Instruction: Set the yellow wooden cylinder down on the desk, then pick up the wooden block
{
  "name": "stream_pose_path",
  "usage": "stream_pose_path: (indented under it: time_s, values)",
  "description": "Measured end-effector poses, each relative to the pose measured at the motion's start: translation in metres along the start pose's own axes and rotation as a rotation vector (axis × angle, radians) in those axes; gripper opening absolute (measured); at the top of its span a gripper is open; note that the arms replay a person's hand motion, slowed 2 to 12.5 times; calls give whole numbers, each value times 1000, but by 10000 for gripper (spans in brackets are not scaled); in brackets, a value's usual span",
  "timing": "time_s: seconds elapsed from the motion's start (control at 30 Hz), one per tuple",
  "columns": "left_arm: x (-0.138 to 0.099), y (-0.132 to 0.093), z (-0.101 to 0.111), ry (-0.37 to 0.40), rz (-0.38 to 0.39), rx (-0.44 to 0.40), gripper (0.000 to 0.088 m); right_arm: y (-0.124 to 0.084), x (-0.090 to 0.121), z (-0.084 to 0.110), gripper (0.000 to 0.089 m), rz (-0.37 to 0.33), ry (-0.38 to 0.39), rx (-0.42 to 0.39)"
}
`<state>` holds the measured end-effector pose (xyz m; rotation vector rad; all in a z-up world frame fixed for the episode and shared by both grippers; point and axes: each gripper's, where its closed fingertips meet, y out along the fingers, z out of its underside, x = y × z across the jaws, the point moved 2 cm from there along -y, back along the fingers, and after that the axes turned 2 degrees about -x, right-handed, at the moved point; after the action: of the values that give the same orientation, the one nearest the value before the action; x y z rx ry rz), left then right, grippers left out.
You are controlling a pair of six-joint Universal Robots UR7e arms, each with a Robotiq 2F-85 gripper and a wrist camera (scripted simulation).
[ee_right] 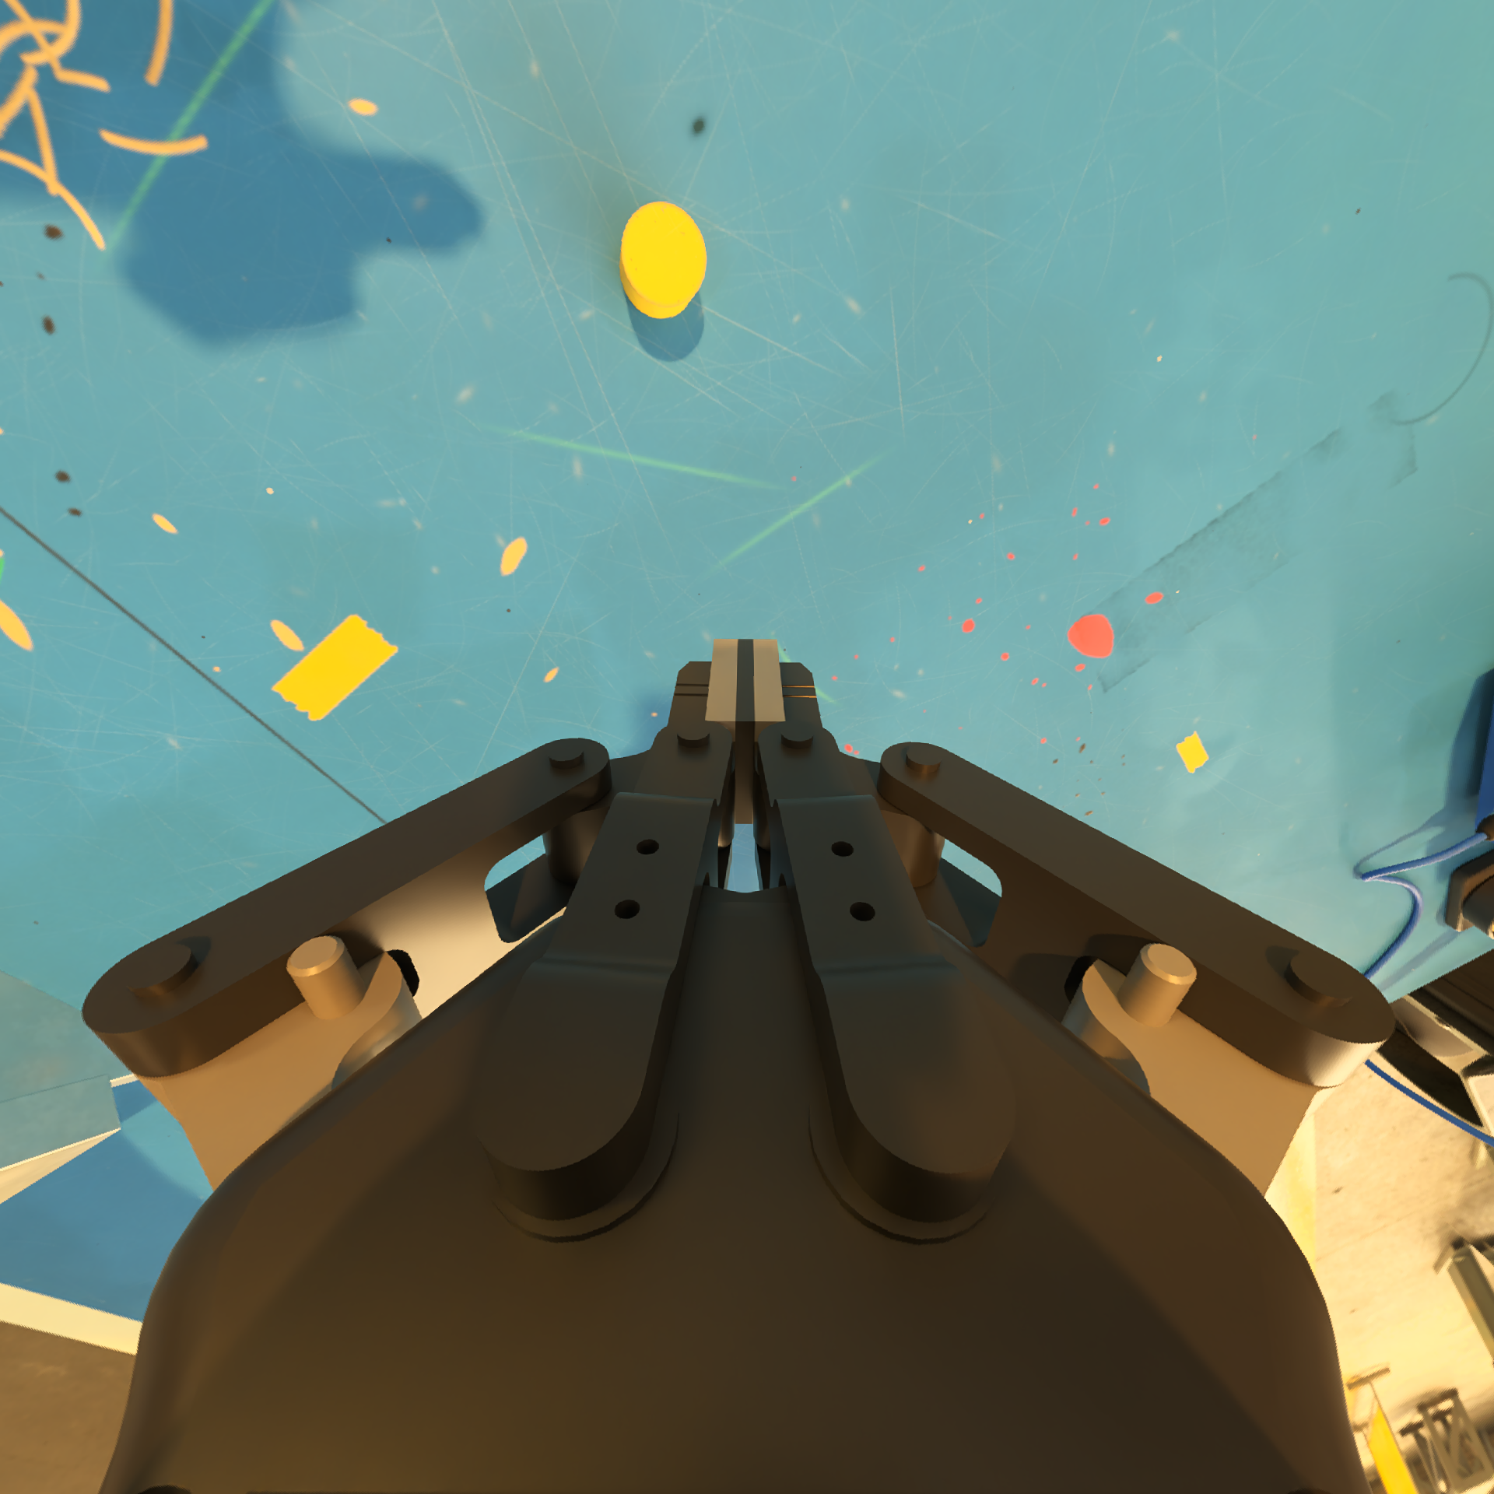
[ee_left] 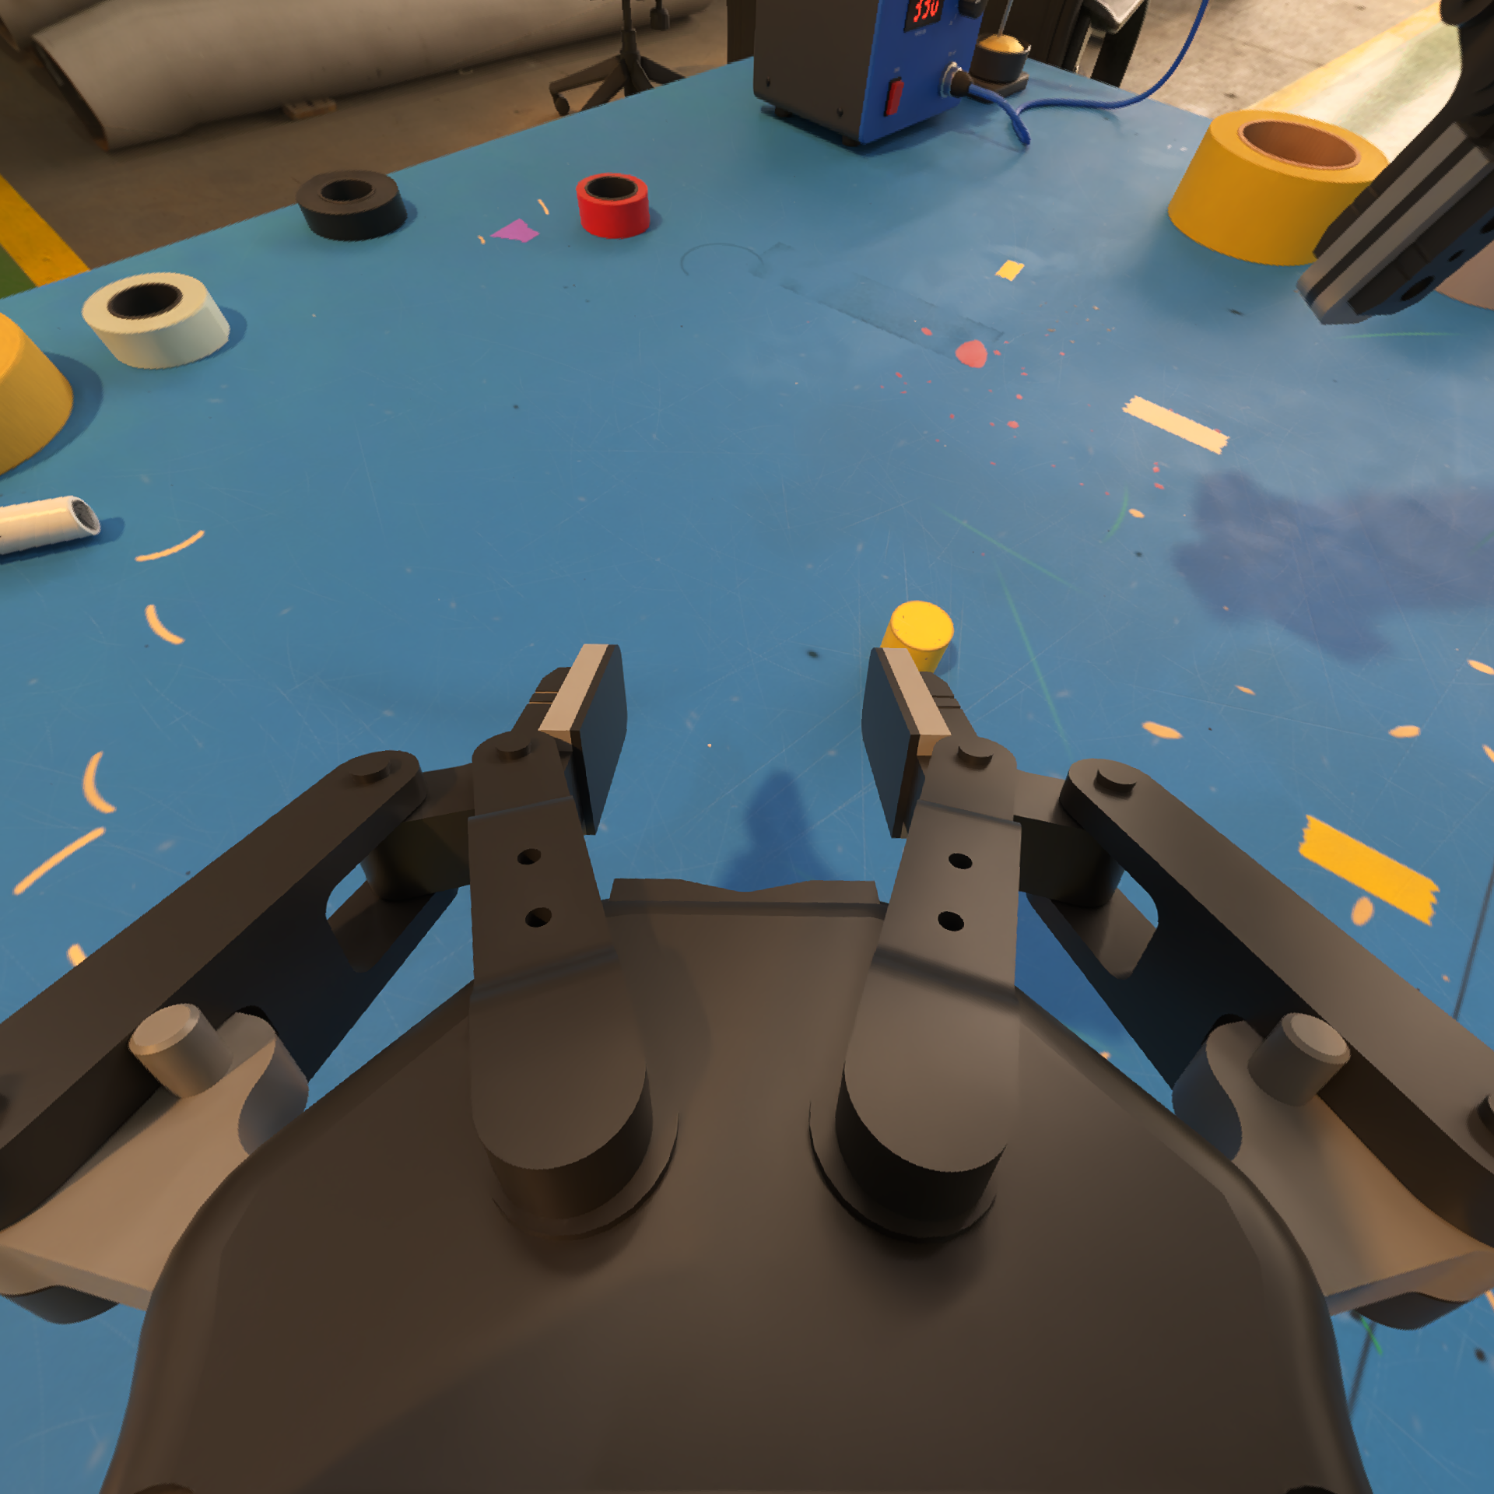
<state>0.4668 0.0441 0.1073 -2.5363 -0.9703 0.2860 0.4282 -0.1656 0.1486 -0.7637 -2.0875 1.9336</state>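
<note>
The yellow wooden cylinder [ee_left: 920,634] stands upright on the blue desk [ee_left: 647,501], just beyond my left gripper's right fingertip. My left gripper [ee_left: 744,711] is open and empty above the desk, with the cylinder outside its jaws to the right. In the right wrist view the cylinder [ee_right: 663,259] stands alone on the desk, well ahead of my right gripper [ee_right: 745,679], which is shut with nothing between its pads. The right gripper also shows at the far right of the left wrist view [ee_left: 1407,242]. No wooden block is in view.
Tape rolls stand along the far side: black [ee_left: 352,204], red [ee_left: 613,204], white [ee_left: 155,318], a large yellow one [ee_left: 1269,186], another yellow one at the left edge [ee_left: 24,396]. A blue-fronted box with a cable [ee_left: 873,73] stands at the back. A white tube [ee_left: 48,521] lies left.
</note>
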Motion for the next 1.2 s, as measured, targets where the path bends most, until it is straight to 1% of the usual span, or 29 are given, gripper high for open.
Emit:
stream_pose_path:
  time_s: [0.13, 0.37, 0.53, 0.63, 0.73, 0.83, 0.93, 1.03, 1.13, 1.2]
  values:
    - [0, 1, -3, 2, -7, -12, 530, -6, 4, 1, 0, 6, -13, -18]
    - [-2, 7, -7, -4, 1, -20, 530, -11, 4, 9, 0, 17, -25, -26]
    - [-5, 13, -8, -7, 12, -14, 532, -12, -4, 13, 0, 39, 0, -46]
    - [-7, 16, -8, -7, 16, -5, 535, -7, -4, 17, 0, 18, 26, -31]
    - [-9, 19, -8, -3, 16, 4, 538, -3, -4, 24, 0, -1, 39, 0]
    - [-12, 21, -9, 6, 19, 9, 539, -2, -5, 32, 0, 7, 32, 24]
    - [-14, 23, -9, 18, 22, 14, 538, -3, -4, 37, 0, 13, 26, 26]
    - [-15, 24, -9, 30, 15, 20, 538, -7, 1, 36, 0, -4, 22, 1]
    - [-15, 24, -8, 42, 8, 27, 538, -13, 9, 30, 0, -32, 2, -51]
    - [-15, 25, -7, 47, 7, 35, 538, -18, 11, 28, 0, -35, -8, -77]
